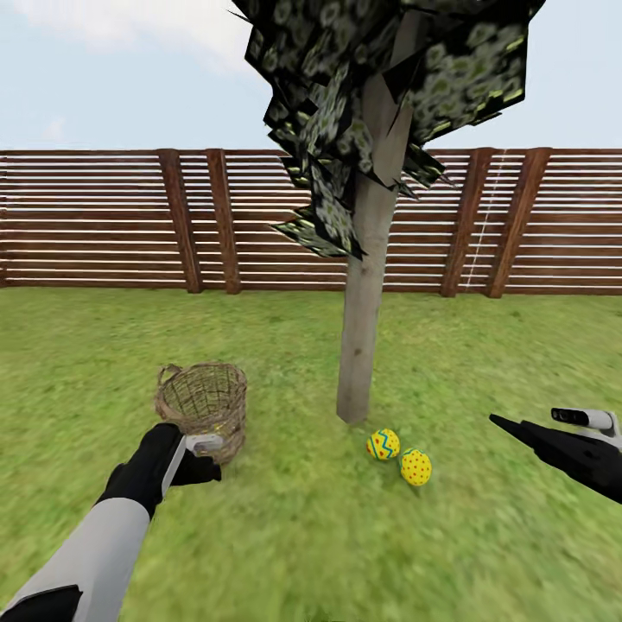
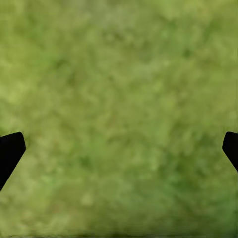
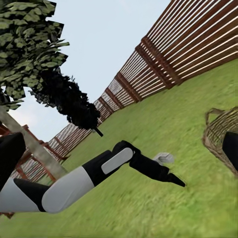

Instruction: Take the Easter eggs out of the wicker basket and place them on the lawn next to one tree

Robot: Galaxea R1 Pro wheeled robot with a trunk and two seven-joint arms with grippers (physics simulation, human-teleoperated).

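Observation:
Two yellow Easter eggs lie on the lawn [image 1: 285,536] at the foot of the tree [image 1: 360,345]: one with blue zigzags [image 1: 383,444], one with red dots [image 1: 415,466]. The wicker basket [image 1: 204,403] stands upright left of the trunk; I cannot see down to its bottom. My left gripper [image 1: 207,466] hangs just in front of the basket, pointing down at bare grass, open and empty [image 2: 119,148]. My right gripper [image 1: 505,425] hovers right of the eggs, open and empty, aimed toward the basket [image 3: 220,133] and the left gripper [image 3: 173,179].
A brown slatted wooden fence [image 1: 104,220] closes the garden behind the tree. Low foliage [image 1: 328,207] hangs beside the trunk. Open grass stretches all around the basket and eggs.

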